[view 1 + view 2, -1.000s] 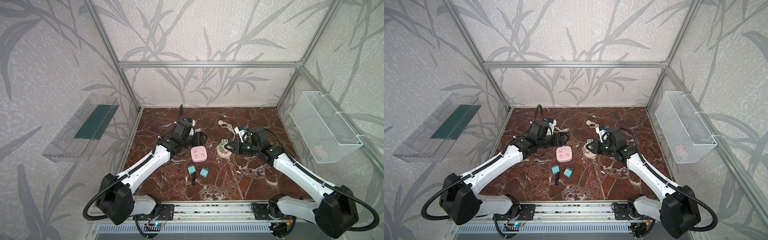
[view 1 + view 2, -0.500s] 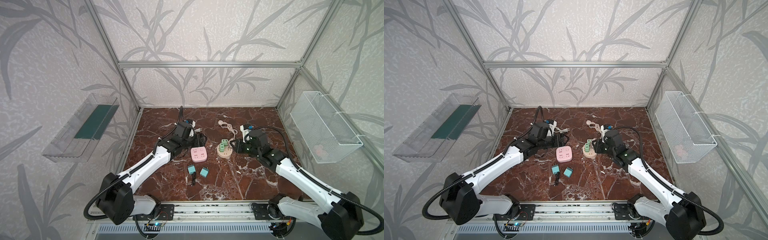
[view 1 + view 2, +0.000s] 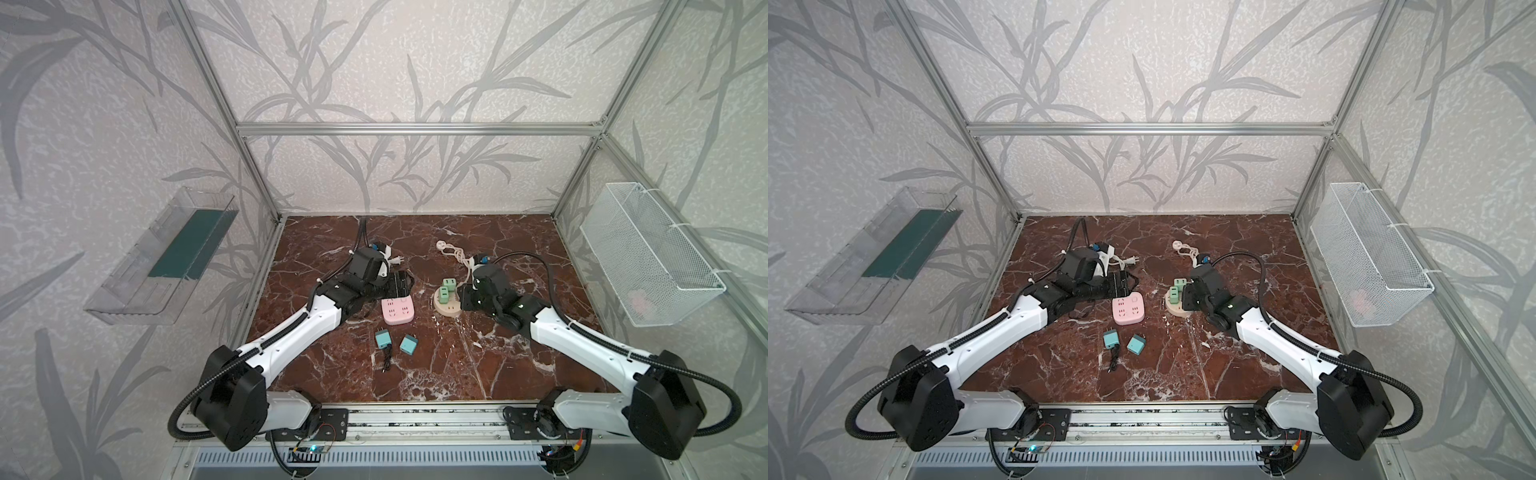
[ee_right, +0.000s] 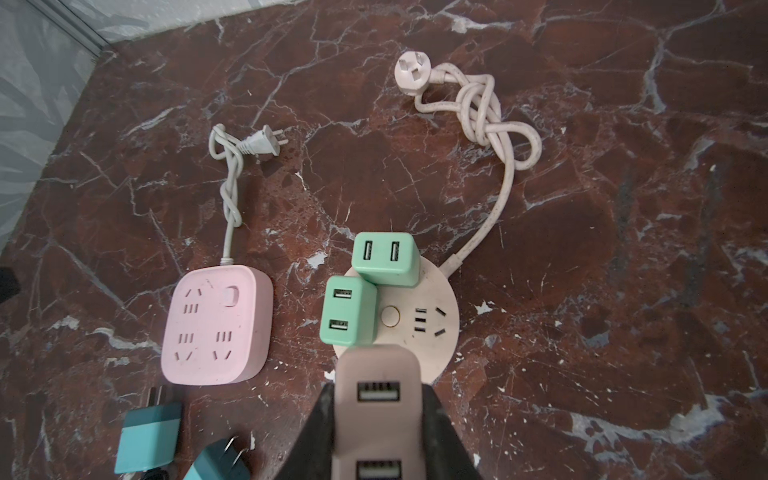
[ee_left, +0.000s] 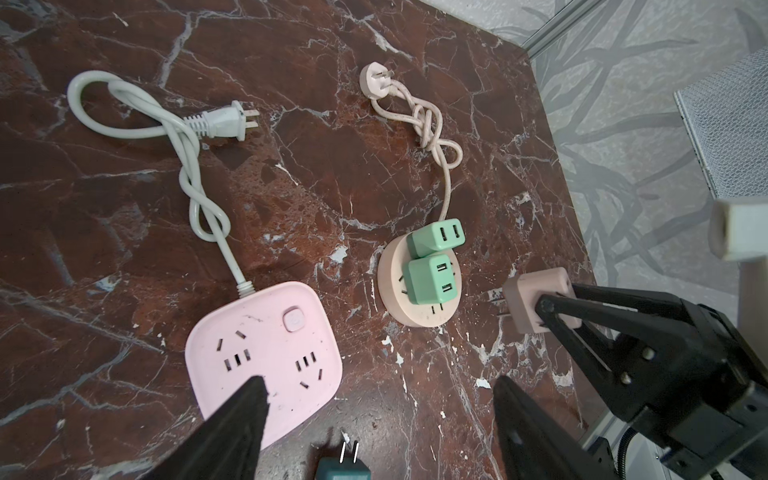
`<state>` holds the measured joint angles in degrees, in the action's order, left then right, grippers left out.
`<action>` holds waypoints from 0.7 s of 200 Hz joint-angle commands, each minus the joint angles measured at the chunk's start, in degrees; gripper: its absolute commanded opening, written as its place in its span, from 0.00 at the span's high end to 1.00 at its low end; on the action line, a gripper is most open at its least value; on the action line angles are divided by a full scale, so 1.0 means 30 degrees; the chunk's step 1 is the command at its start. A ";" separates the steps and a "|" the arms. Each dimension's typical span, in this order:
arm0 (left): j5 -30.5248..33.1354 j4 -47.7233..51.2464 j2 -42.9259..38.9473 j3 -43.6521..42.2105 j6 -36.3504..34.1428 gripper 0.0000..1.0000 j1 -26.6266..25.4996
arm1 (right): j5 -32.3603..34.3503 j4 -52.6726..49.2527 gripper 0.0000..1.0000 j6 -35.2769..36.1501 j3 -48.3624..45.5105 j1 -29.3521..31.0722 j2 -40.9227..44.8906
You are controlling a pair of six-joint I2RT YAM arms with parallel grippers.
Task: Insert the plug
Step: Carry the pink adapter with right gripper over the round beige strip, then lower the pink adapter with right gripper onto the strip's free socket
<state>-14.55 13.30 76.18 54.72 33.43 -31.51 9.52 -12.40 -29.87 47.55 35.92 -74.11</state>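
– Where's the plug?
– The dusty-pink plug [image 4: 376,365] is clamped in the right gripper [image 4: 378,388], just off the 3 o'clock rim of the round strip [image 3: 442,312]. In the left wrist view its prongs face the strip and don't touch it.
– Any room on the strip?
– Two green chargers [image 4: 384,257] crowd its 12 o'clock half. One socket [image 4: 428,322] beside the button [image 4: 390,316] is free. Its cord [image 3: 457,257] runs off at 12 o'clock.
– And around it?
– The pink strip [image 3: 397,311] lies at 9 o'clock with bare marble [image 3: 424,316] between, and two teal chargers [image 3: 382,337] lie near 8 o'clock.
– Left gripper [image 5: 379,380]?
– Jaws spread wide, holding nothing, at the pink strip's 12 o'clock edge.
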 commanded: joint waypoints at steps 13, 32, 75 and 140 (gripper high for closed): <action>-0.0082 -0.0793 -0.0558 -0.0538 0.0204 0.17 -0.0032 | 0.1397 0.0222 1.00 0.0123 0.0762 0.0113 -0.0445; -0.0323 -0.1105 -0.0384 -0.0633 0.0442 0.17 -0.0062 | 0.1777 0.0610 1.00 0.0170 0.0645 0.0106 -0.0635; -0.0623 -0.1515 -0.0141 -0.0639 0.0699 0.17 -0.0072 | 0.2273 0.1263 1.00 0.0370 0.0441 0.0119 -0.1106; -0.0639 -0.1535 -0.0192 -0.0761 0.0722 0.18 -0.0051 | 0.2563 0.2000 1.00 0.0520 0.0293 0.0107 -0.2143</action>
<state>-16.19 9.67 76.16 53.34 35.27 -31.51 15.59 -8.82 -28.88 47.83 35.97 -79.59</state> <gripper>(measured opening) 0.825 0.289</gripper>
